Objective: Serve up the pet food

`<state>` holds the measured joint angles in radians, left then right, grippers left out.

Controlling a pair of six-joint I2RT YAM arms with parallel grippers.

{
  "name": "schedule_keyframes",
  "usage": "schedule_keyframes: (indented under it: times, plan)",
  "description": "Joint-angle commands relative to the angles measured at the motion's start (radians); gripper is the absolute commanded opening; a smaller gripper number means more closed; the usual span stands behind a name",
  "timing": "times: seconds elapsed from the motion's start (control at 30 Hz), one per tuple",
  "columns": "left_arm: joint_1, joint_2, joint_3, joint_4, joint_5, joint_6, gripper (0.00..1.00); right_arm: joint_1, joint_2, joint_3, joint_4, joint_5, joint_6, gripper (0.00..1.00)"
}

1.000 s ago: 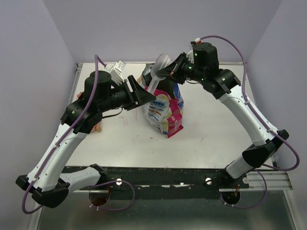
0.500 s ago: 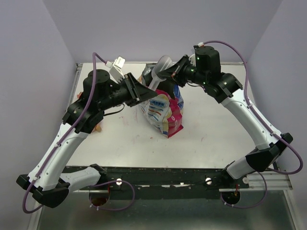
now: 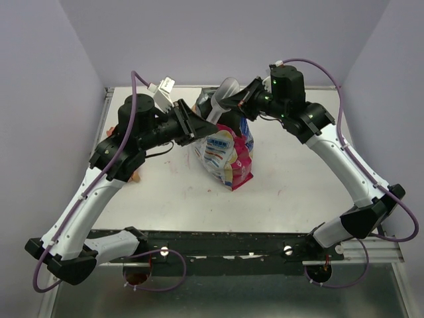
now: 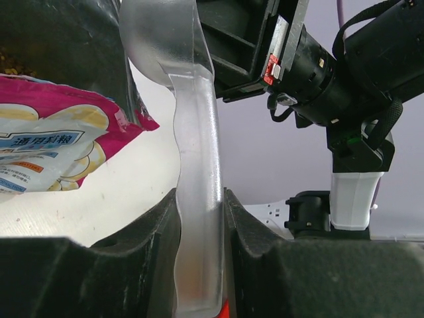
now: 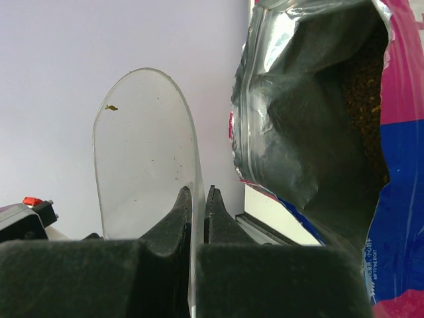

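The clear plastic scoop (image 3: 227, 87) hangs above the open pink, white and blue bag (image 3: 228, 156), held by my right gripper. My left gripper (image 3: 202, 124) is closing on the scoop's handle (image 4: 197, 199). My right gripper (image 3: 237, 101) is shut on the thin rim of the scoop's bowl (image 5: 142, 152). The bowl holds only a crumb. The pet food (image 5: 364, 79) shows as dark brown kibble deep in the foil-lined bag in the right wrist view. The bag (image 4: 53, 139) lies left of the handle in the left wrist view.
A bit of a salmon-pink thing (image 3: 136, 176) peeks out under my left arm on the white table (image 3: 298, 179). Lilac walls close in the back and both sides. The right arm's wrist (image 4: 331, 66) sits close behind the scoop.
My left gripper has risen slightly. The scoop has shifted a little between the two grippers. The left one is now closing on it; the right one stays shut on it.
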<state>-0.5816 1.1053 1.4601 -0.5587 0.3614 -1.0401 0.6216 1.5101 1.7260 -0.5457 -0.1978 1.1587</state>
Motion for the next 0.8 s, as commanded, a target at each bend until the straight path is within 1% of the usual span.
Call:
schedule_keyframes:
  times: [0.0, 0.07, 0.23, 0.27, 0.3, 0.37, 0.43, 0.53, 0.67, 0.77]
  plan:
    - [0.022, 0.025, 0.036, 0.042, -0.001, 0.015, 0.32, 0.007, -0.033, 0.0, 0.026, -0.061, -0.007, 0.0]
    - [0.023, 0.028, 0.037, 0.045, 0.007, 0.017, 0.36, 0.007, -0.03, 0.001, 0.024, -0.069, -0.013, 0.0]
    - [0.029, 0.024, 0.034, 0.036, 0.008, 0.023, 0.54, 0.009, -0.033, 0.003, 0.023, -0.065, -0.021, 0.0]
    - [0.031, 0.021, 0.032, 0.033, 0.008, 0.025, 0.56, 0.007, -0.033, 0.003, 0.021, -0.061, -0.019, 0.0]
    - [0.032, 0.019, 0.032, 0.033, 0.011, 0.026, 0.56, 0.007, -0.034, 0.003, 0.023, -0.06, -0.021, 0.0]
    - [0.032, 0.016, 0.028, 0.029, 0.016, 0.025, 0.48, 0.007, -0.033, 0.003, 0.021, -0.058, -0.021, 0.0]
    - [0.034, 0.014, 0.023, 0.029, 0.022, 0.022, 0.46, 0.006, -0.033, 0.001, 0.021, -0.055, -0.021, 0.0]
    - [0.032, 0.016, 0.017, 0.029, 0.039, 0.018, 0.46, 0.009, -0.028, 0.003, 0.02, -0.054, -0.019, 0.0]
    - [0.034, 0.031, 0.014, 0.029, 0.071, 0.006, 0.5, 0.007, -0.022, 0.009, 0.01, -0.052, -0.024, 0.0]
    - [0.032, 0.042, 0.017, 0.029, 0.094, 0.003, 0.51, 0.007, -0.022, 0.02, 0.001, -0.04, -0.033, 0.0]
